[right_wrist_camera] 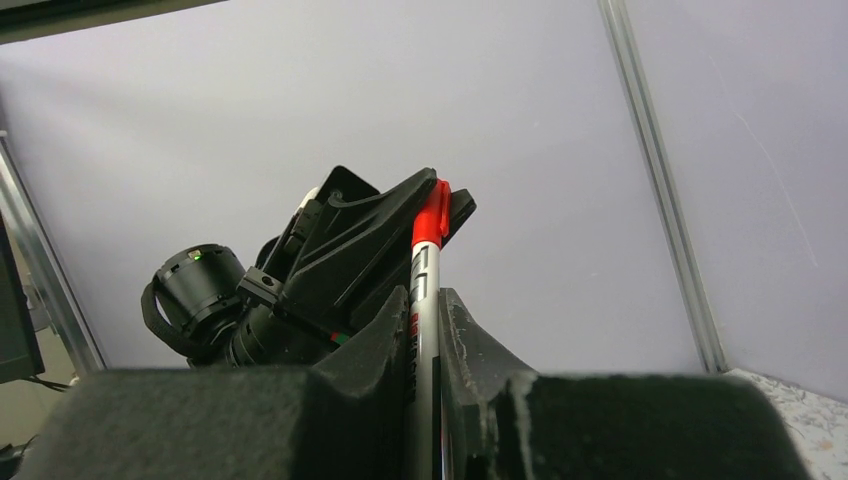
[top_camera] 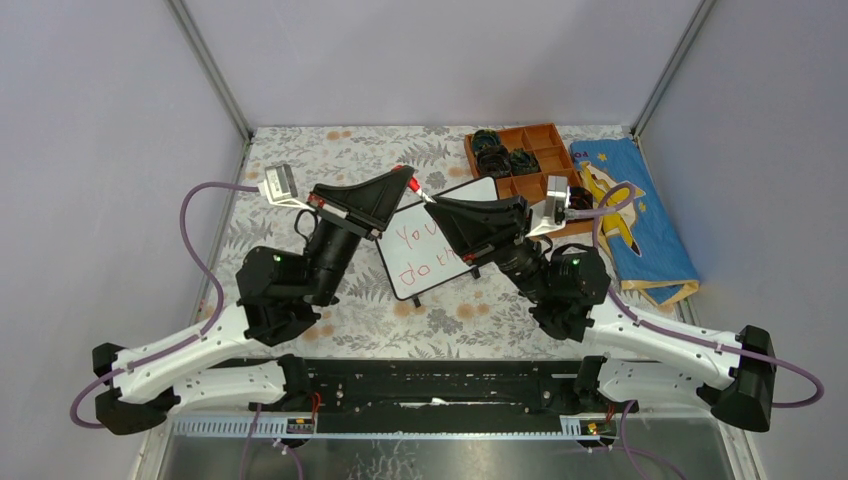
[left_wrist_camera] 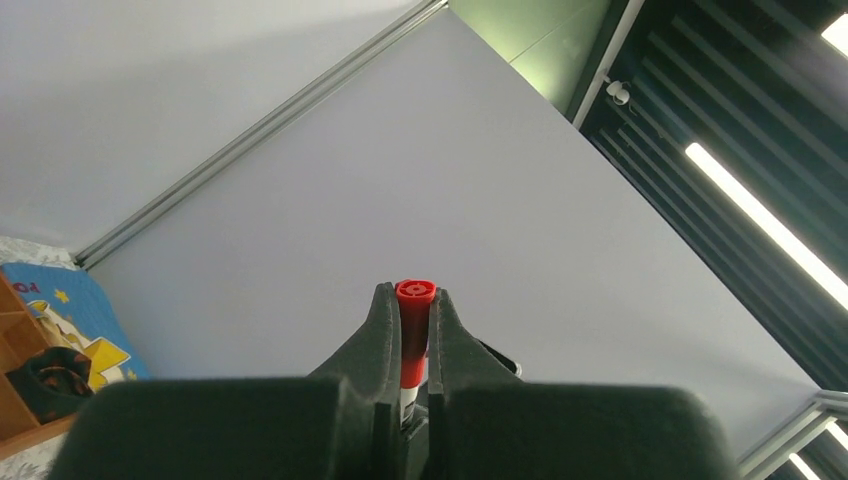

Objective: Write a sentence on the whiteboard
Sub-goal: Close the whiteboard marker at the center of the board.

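Observation:
The whiteboard point(top_camera: 432, 272) lies tilted at the table's middle. On it is the sentence point(top_camera: 415, 250) in red, of which "You" and "do th" show; the right arm hides the rest. Both grippers meet above the board's far edge on one red marker point(top_camera: 421, 194). My left gripper point(left_wrist_camera: 414, 295) is shut on the marker's red cap point(left_wrist_camera: 415, 300), with the white barrel showing below it. My right gripper point(right_wrist_camera: 425, 298) is shut on the grey barrel point(right_wrist_camera: 420, 300). The cap point(right_wrist_camera: 430, 215) sits on the barrel's end against the left gripper's fingers point(right_wrist_camera: 375, 235).
A brown compartment tray point(top_camera: 548, 135) with dark round items stands at the back right. A blue printed cloth point(top_camera: 640, 215) lies to the right of it. A floral cover point(top_camera: 300, 160) lies over the table. Grey walls enclose the back and sides.

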Controlling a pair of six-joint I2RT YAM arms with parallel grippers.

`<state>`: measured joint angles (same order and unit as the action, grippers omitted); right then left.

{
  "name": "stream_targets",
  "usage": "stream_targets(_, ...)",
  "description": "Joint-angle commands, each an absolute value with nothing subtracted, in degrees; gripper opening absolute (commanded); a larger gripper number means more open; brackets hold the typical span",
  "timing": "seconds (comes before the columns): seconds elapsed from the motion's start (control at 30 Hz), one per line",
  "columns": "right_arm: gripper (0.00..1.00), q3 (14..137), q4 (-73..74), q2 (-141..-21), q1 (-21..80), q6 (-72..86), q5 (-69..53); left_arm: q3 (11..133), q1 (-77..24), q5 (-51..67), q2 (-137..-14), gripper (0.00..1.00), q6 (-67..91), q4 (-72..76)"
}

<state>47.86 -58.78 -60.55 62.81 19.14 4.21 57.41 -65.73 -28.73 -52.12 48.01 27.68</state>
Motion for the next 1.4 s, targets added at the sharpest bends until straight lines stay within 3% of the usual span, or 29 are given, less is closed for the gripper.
stream_targets(0.0, 0.00, 51.98, -58.00, -64.23, 62.66, 17.58, 5.72, 54.67, -71.86, -15.86, -56.74, 0.00, 51.01, 17.79)
stream_targets(0.57, 0.00, 51.06, -52.87, -61.37, 62.65, 17.48, 0.24, 53.50, -71.89, -29.20, -48.10, 0.00, 46.12, 15.38)
stream_targets(0.83, 0.22, 51.98, -45.80, -58.94, 62.67, 19.92, 0.09, 52.16, -71.89, -37.77, -43.74, 0.00, 44.92, 12.97)
stream_targets(1.03, 0.24, 52.50, -41.90, -57.89, 62.67, 20.82, 0.09, 51.78, -71.92, -39.86, -42.51, 0.00, 44.66, 12.11)
stream_targets(1.1, 0.22, 52.47, -40.43, -57.55, 62.67, 20.95, -1.31, 51.64, -71.89, -40.55, -42.25, 0.00, 44.65, 11.69)
stream_targets(1.2, 0.02, 52.17, -37.79, -57.00, 62.67, 20.77, -1.66, 50.98, -71.89, -41.49, -41.65, 0.00, 44.73, 11.12)
stream_targets(1.37, 0.00, 49.78, -35.97, -55.04, 62.64, 20.69, -0.73, 48.76, -71.89, -42.36, -40.41, 0.00, 46.29, 10.64)
